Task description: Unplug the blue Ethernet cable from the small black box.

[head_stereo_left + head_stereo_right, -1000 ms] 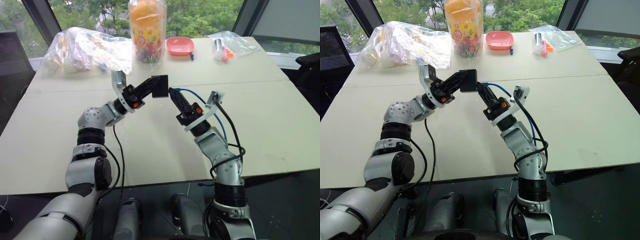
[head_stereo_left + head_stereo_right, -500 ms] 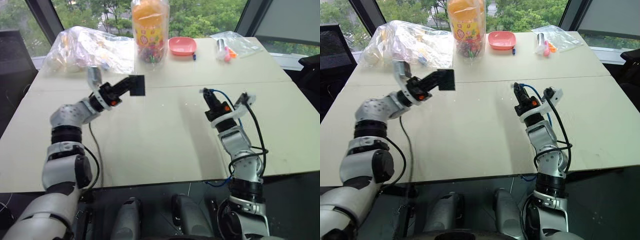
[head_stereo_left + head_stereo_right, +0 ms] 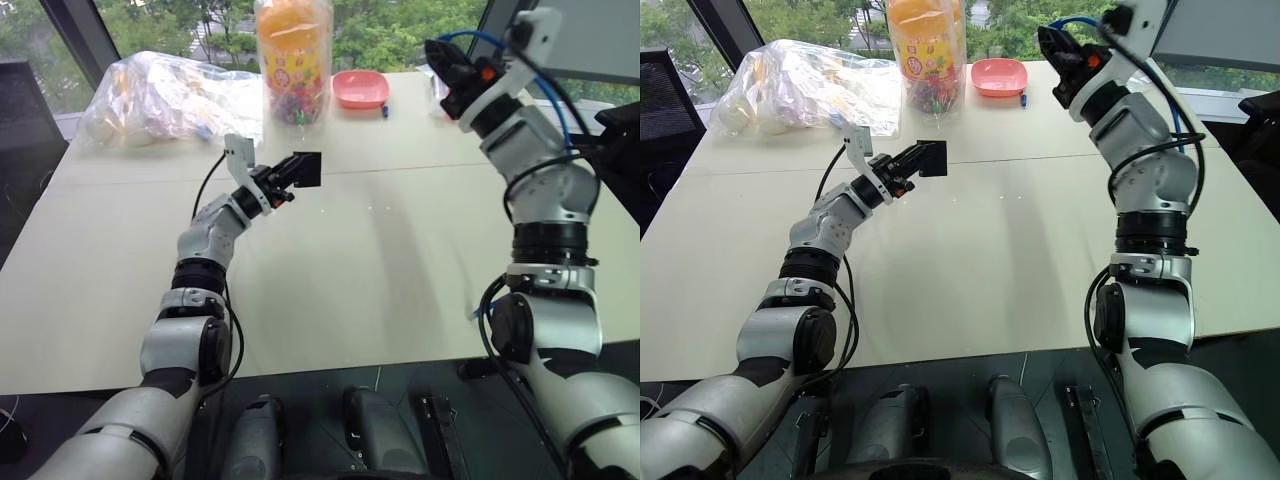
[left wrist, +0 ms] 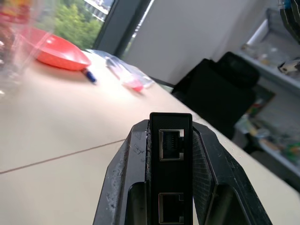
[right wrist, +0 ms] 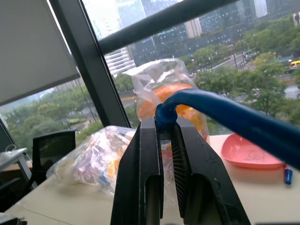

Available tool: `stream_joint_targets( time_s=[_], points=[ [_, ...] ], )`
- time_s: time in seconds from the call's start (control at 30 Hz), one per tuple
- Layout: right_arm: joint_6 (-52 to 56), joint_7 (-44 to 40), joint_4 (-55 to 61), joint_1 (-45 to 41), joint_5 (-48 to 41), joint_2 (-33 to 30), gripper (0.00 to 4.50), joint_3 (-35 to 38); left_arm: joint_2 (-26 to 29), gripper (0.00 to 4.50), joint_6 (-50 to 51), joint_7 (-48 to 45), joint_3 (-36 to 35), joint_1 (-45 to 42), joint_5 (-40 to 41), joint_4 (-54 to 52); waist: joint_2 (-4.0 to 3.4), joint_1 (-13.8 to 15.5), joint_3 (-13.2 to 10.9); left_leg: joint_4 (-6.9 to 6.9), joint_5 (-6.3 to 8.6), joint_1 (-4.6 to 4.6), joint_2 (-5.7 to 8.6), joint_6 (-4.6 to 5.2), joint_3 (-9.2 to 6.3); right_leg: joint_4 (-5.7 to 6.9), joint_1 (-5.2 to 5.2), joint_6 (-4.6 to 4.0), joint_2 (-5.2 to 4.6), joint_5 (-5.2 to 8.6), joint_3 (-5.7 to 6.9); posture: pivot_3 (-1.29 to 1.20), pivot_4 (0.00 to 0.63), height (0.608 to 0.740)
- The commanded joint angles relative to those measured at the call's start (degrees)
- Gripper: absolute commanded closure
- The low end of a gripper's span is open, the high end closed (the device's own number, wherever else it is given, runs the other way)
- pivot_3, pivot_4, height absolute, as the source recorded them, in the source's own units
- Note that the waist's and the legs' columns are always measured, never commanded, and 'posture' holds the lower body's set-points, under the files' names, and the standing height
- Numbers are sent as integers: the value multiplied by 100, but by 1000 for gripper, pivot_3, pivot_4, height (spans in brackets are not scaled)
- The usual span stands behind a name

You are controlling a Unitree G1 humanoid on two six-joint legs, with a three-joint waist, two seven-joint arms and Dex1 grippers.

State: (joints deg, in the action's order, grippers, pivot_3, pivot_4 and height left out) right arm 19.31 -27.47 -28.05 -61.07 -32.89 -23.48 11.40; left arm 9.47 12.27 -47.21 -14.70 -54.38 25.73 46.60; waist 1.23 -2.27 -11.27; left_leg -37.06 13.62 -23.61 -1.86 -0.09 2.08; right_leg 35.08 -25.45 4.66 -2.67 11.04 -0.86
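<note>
Left gripper [image 3: 300, 172]: the two black fingers are clamped on the small matte black flat box [image 4: 170, 154], one on each broad face. In the wrist view its narrow edge faces us with two sockets, both empty. Right gripper [image 5: 164, 136]: fingers pressed together on the plug end of the thin bright blue Ethernet cable [image 5: 225, 115], which arches out of the jaws and loops back along the forearm [image 3: 560, 105]. The plug itself is hidden between the fingers.

Progress — we judge the unplugging done: the cable end and the box are well apart, the box held above the table's middle, the cable end raised high towards 1 o'clock from it. What remains, if anything, is setting both down; we cannot tell whether that is required.

Count, moving outward over the pale beige table [image 3: 400, 280]:
- black box: 1; sockets seen: 2
- blue cable: 1
- tall clear jar with orange lid and coloured contents [image 3: 294, 60]: 1, at 12 o'clock from the box
- shallow pink dish [image 3: 360, 90]: 1, just right of the jar
- crumpled clear plastic bags — 2: a large one [image 3: 165, 100] at 10 o'clock, a small one [image 3: 1040, 58] near the right gripper.
</note>
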Motion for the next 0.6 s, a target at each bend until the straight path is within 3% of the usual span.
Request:
stream_joint_targets(
  time_s=[0.03, 0.17, 0.33, 0.57, 0.6],
  points=[
    [-890, -244, -341, -549, 318, 128, 4455, 63, 2, 3972, -294, 21, 42, -66, -71, -173, 0, -1, 0, -1, 0, -2, 2, 0, 3, -2, -1, 4, -2, -2, -2, 0, 150, 740],
    [-778, -342, -1066, -553, 528, 270, 4455, -6, 14, 3972, -557, 26, 315, 106, -356, -427, 1, 0, 1, -2, 0, -4, 2, 0, 4, -3, -2, 8, -2, -4, -4, 0, 150, 740],
    [-302, 31, -2181, 249, 1371, 233, 4455, -466, 65, 3972, -1211, 270, 875, 456, -1036, -938, 10, 72, 6, -3, 0, 1, 1, -1, 3, -3, 6, 6, -6, -4, -3, 0, 150, 740],
    [-597, 61, -2628, 630, 1734, 298, 4455, -447, -78, 3972, -1675, 822, 1112, 774, -1436, -1185, -6, 114, 0, -7, -1, -2, 1, -1, 32, 2, -13, 8, -3, -6, -30, 0, 150, 740],
    [-624, 86, -2638, 636, 1767, 301, 4084, -432, -102, 3972, -1717, 912, 1127, 799, -1471, -1196, -6, 115, 0, -7, -1, 1, 1, -1, 33, 3, -12, 9, -3, -6, -31, 0, 150, 740]
  ],
)
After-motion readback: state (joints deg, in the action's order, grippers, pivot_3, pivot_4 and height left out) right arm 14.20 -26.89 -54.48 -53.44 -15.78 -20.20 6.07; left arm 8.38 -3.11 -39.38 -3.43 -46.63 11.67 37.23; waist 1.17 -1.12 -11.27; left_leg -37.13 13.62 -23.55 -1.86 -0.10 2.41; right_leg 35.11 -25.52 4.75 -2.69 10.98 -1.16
